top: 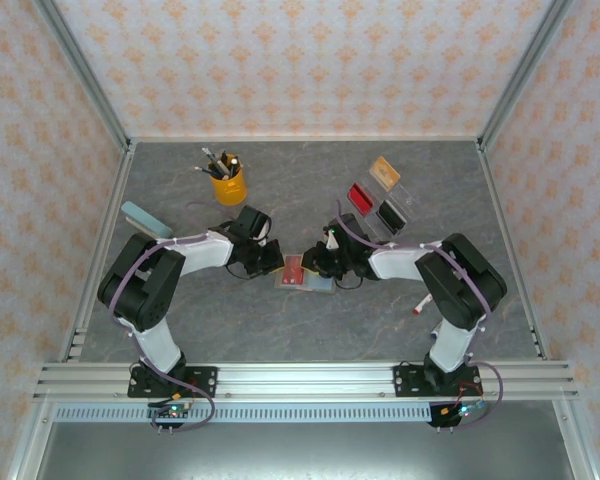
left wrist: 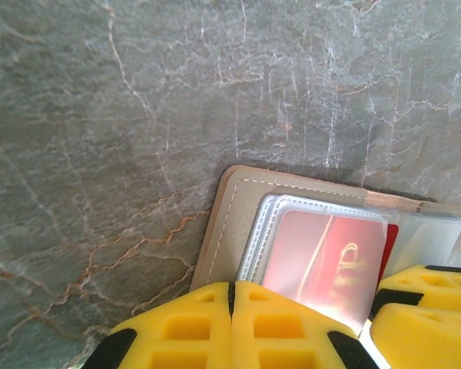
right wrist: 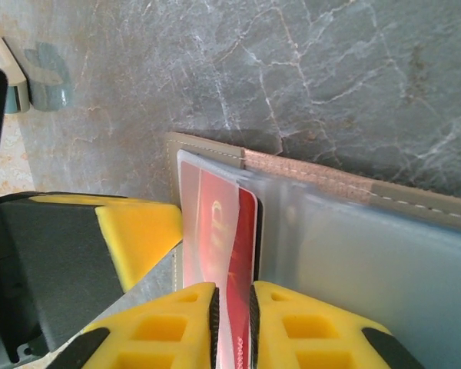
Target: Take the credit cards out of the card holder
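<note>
- Once the right gripper (right wrist: 232,296) has its fingers closed on the near edge of the red card (right wrist: 229,223), the pull should run flat, straight along the card's length and out of the clear sleeve (left wrist: 255,238). An upward tug would likely buckle the plastic and bind the card.
- The card holder (left wrist: 221,231) lies open on the table (top: 310,330) between the two arms, with the red card in its sleeve. Three other credit cards (top: 360,195) lie in the clear tray (top: 408,190), well apart to the far right.
- The left gripper (left wrist: 230,296), its fingers shut, most likely on the cover, sits at the holder's near edge just beside the card. Whether it presses the cover down I cannot tell. It ought to act as an anchor, so the holder does not slide along with the card.
- Sleeve and card may both be caught in the pinch. If the sleeve starts to come too, loosen and retake on bare card.
- Draw slowly.
</note>
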`<action>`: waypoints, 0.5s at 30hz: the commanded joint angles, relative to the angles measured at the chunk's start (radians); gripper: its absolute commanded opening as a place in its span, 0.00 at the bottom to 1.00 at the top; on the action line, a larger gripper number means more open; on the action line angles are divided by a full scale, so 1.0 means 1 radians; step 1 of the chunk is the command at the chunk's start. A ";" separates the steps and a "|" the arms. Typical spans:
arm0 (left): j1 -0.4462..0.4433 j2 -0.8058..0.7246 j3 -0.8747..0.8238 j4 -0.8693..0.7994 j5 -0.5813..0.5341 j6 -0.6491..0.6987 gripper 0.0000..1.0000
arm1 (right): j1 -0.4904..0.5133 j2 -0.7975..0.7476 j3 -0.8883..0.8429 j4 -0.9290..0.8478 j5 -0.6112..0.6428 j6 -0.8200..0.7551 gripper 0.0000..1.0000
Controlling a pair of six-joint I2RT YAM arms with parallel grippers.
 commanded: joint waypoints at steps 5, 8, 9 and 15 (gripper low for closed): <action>-0.006 0.055 -0.038 -0.042 -0.053 0.001 0.05 | 0.000 -0.039 -0.009 -0.011 -0.008 0.002 0.20; -0.006 0.060 -0.037 -0.043 -0.048 0.003 0.05 | 0.000 -0.032 -0.007 0.003 -0.020 0.010 0.20; -0.006 0.060 -0.037 -0.042 -0.047 0.003 0.05 | 0.000 -0.027 -0.005 0.014 -0.029 0.017 0.20; -0.006 0.064 -0.040 -0.040 -0.047 0.003 0.05 | 0.000 -0.021 0.012 -0.048 0.041 0.011 0.20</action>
